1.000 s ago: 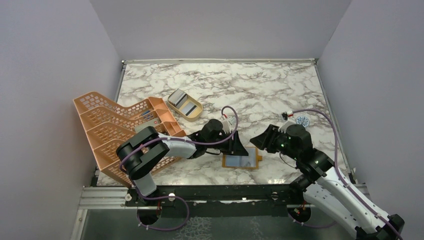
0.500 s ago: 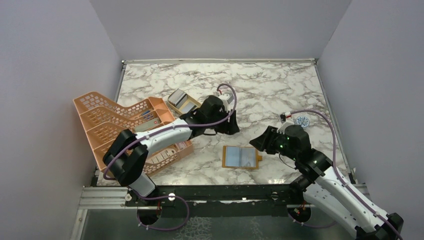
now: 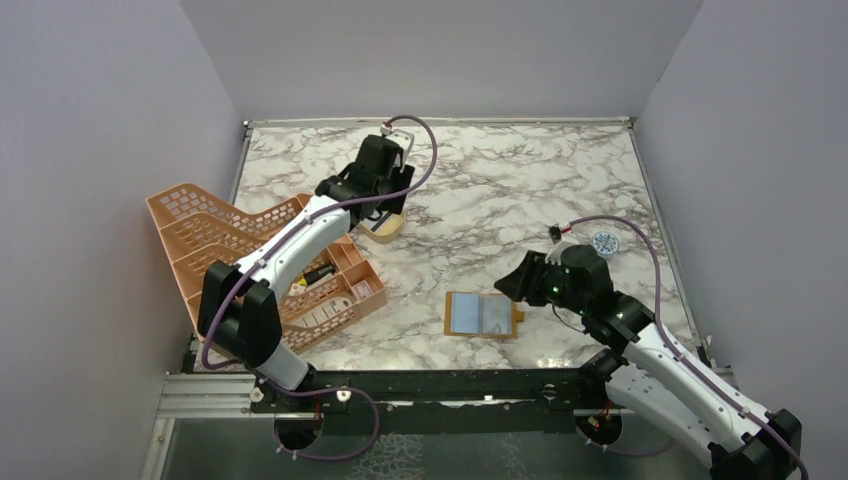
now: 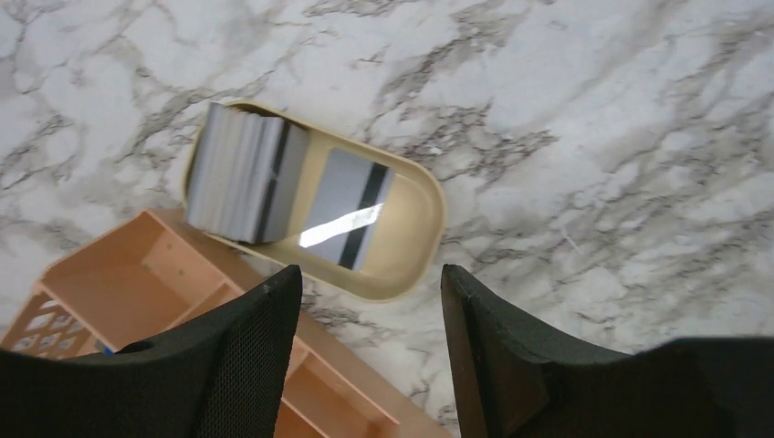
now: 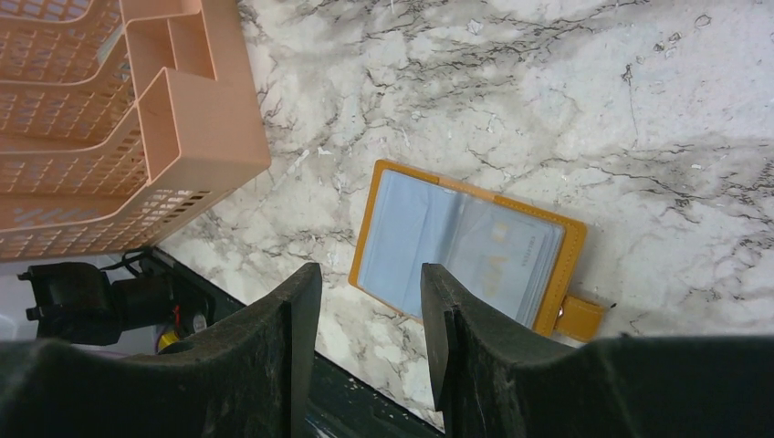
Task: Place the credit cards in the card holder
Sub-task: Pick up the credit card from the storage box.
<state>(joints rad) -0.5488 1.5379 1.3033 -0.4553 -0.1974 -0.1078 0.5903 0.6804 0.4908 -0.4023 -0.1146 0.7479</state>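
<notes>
- Cards [image 4: 239, 173]: thin, stiff and light, and glossy enough that they will probably slip. They sit in the dish [image 4: 429, 196], with a stack at one end and one flat card [image 4: 351, 208] on the dish floor beside it.
- Best hold, I judge, is a pinch on an exposed edge of the stack. The flat card shows little edge and may need tipping against the dish wall.
- They look pale grey to silvery, each with a dark stripe. Glare lies on the flat card.
- Holder [image 3: 482, 314]: open on the worktop [image 3: 520, 180], well apart from the dish, with its grey-blue pockets facing up. One pocket may already hold a card, but it is too faint to say.
- Left hand [image 4: 365, 283]: hovers over the dish with its jaws wide apart, empty.
- Right hand [image 5: 370, 274]: well apart from the dish, above the holder, with its jaws parted, empty.
</notes>
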